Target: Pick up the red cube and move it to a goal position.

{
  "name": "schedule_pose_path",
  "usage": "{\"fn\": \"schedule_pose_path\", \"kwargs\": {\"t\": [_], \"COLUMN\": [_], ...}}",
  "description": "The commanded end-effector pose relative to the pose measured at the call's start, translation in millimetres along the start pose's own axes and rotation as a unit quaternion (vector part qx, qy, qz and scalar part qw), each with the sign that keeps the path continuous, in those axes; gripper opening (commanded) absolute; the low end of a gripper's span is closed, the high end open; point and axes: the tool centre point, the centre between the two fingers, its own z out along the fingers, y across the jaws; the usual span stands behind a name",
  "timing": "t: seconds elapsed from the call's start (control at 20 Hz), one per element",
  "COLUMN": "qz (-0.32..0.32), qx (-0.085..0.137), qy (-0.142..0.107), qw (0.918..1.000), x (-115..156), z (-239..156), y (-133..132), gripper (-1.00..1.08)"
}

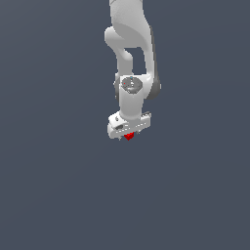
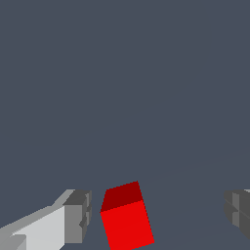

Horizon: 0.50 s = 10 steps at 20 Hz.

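You have the white arm [image 1: 131, 58] entering at the top centre of the exterior frame and reaching down to just below the middle, where the gripper [image 1: 128, 135] hangs. The red cube [image 1: 129, 136] shows as a small red sliver right under the gripper body, a little below the frame's centre; most of it is hidden by the hand there.

In the wrist view the red cube [image 2: 126, 218] sits at the bottom centre of the frame, turned slightly so its edges are not square to the fingers. The jaws stand wide apart. One grey pad [image 2: 78, 216] is at the lower left, close to the cube's side with a narrow strip of floor showing between them. The other pad [image 2: 238, 213] is at the lower right edge of the frame, well apart from the cube, with a broad stretch of floor between. Neither pad touches the cube.

You cannot tell from either picture how high the fingertips are relative to the cube's base.

The dark grey floor [image 1: 53, 195] runs unbroken to every edge of the exterior frame, so you have open room on all sides of the gripper.
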Motion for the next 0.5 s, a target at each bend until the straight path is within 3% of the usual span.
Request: {"fn": "schedule_pose_path", "kwargs": {"t": [0.0, 0.45], "qz": [-0.036, -0.121], "qx": [0.001, 0.004], "qy": [0.000, -0.002], "qw": [0.9994, 0.9926], "x": [-11.5, -40.5], "z": [16.3, 56.7], "y": [-6.8, -18.0], "gripper": [1.00, 1.00]}}
